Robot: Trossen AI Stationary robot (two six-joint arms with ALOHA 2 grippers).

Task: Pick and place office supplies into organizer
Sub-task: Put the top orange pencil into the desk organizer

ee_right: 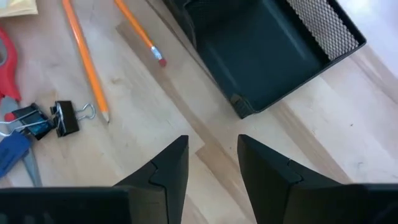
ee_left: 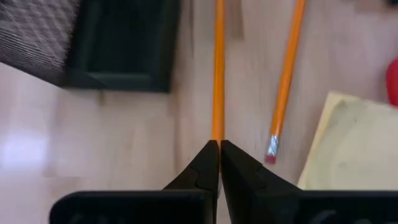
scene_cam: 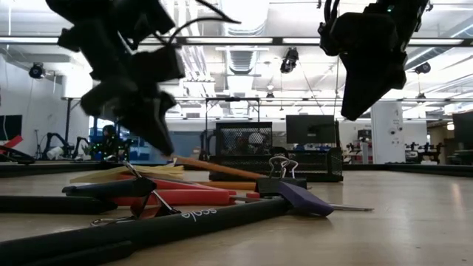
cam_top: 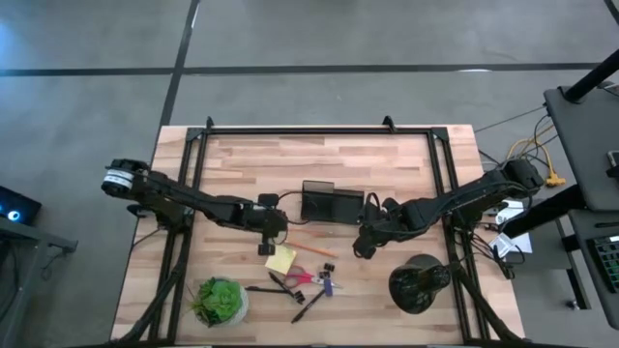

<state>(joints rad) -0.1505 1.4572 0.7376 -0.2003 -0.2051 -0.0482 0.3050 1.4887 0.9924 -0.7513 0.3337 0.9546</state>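
Note:
My left gripper (ee_left: 219,144) (cam_top: 271,244) is shut on an orange pencil (ee_left: 218,74), just in front of the black mesh organizer (cam_top: 332,204). A second orange pencil (ee_left: 286,81) lies flat beside it, next to the yellow sticky-note pad (cam_top: 280,258). Red-handled scissors (cam_top: 300,278), black pens (scene_cam: 185,222), a black clip (ee_right: 62,118) and a purple piece (scene_cam: 307,198) lie nearer the table's front edge. My right gripper (ee_right: 213,162) (cam_top: 363,246) is open and hovers over bare wood by the organizer's near right corner (ee_right: 239,107). My left gripper pinches the orange pencil by one end (ee_left: 217,134) between its two fingertips. The pencil runs straight on from the fingers, along them. In the low view it slants down from the fingers (scene_cam: 166,151), its far end (scene_cam: 255,176) low by the table.
A green potted plant (cam_top: 221,301) stands at the near left and a round black domed object (cam_top: 418,282) at the near right. The organizer's front tray (ee_right: 261,50) shows nothing in it. Bare wood lies toward the table's far edge (cam_top: 319,150).

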